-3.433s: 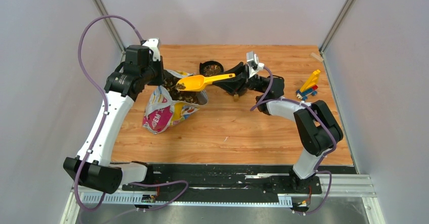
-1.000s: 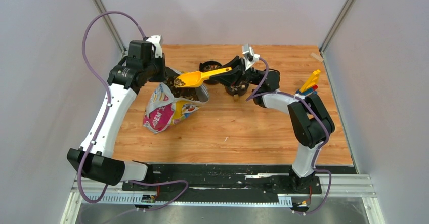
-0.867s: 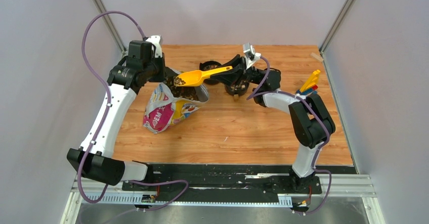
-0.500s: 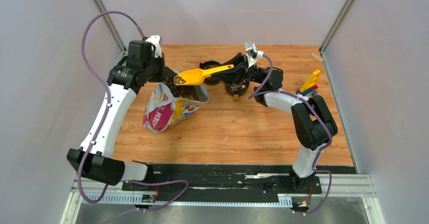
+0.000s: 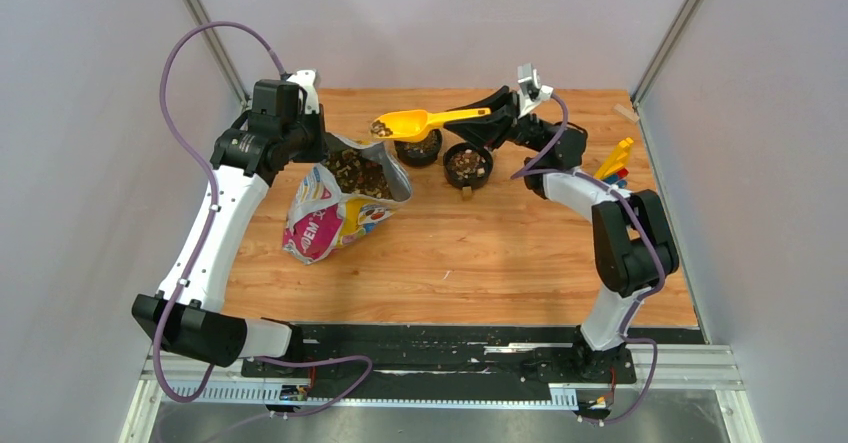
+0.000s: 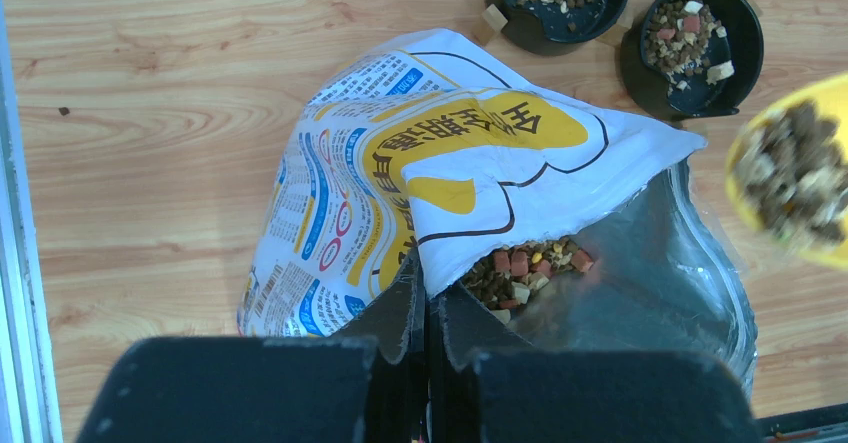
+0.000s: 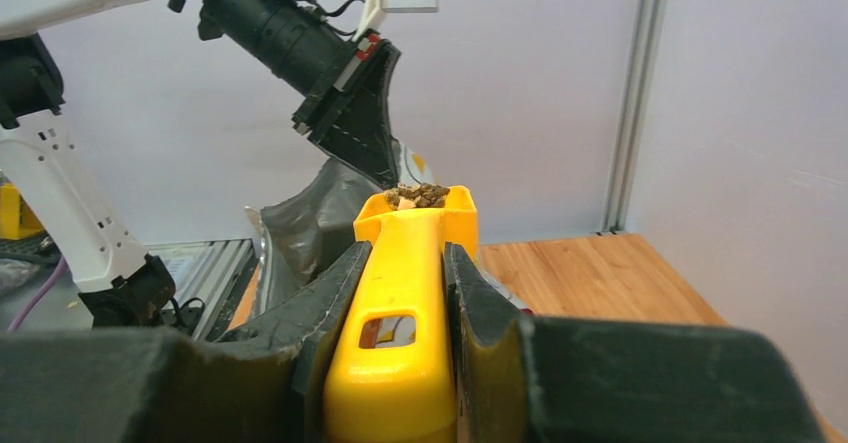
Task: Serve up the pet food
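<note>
Pet food [image 5: 381, 128] fills the yellow scoop [image 5: 425, 120]. My right gripper [image 7: 405, 263] clenches its handle and holds it level (so nothing spills), at ten o'clock of the left bowl [image 5: 403, 149]. My left gripper [image 6: 428, 308] is pinched on the bag [image 5: 325, 213] rim, so its mouth stands open.

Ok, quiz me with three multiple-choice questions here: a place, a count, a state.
1. Where is the yellow scoop? A. in the left claw B. raised in the right claw C. inside the bag
2. How many black bowls are out? A. one B. two C. four
3. The left claw is: A. shut on the bag's edge B. open over a bowl C. holding the scoop
B: its handle sits in that claw, up in the air. B: two stand near the bag. A: its fingers pinch the bag's rim.
</note>
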Controlling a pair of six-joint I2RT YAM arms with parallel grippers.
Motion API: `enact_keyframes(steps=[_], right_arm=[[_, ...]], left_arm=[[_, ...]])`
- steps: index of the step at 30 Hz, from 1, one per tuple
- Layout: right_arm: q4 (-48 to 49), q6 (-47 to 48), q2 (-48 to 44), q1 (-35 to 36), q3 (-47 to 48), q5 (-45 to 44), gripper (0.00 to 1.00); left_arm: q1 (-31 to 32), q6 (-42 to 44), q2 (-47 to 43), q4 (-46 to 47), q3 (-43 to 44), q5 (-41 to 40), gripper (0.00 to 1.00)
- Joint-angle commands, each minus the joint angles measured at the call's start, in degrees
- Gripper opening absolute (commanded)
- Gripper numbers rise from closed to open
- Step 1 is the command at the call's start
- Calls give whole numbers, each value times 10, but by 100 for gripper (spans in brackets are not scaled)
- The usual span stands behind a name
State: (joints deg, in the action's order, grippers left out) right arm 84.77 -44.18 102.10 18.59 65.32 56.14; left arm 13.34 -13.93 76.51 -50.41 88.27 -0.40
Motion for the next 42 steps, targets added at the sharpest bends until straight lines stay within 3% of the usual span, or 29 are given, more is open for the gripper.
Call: enact_keyframes(steps=[1,22,28,42], right_arm=[[67,-18,-17,-35,24,1,0],[71,4,66,-164,-6,93,0],[71,8,86,-180,-10,163,1],[72,2,124,-233,-31,162,1]], left_arm=[[-7,-4,-18,37,33,-10,0],[-9,-5,-17,33,35,-17,0],[-9,-6,-20,31,36,-21,0],[-10,-4,-21,31,30,-19,0]])
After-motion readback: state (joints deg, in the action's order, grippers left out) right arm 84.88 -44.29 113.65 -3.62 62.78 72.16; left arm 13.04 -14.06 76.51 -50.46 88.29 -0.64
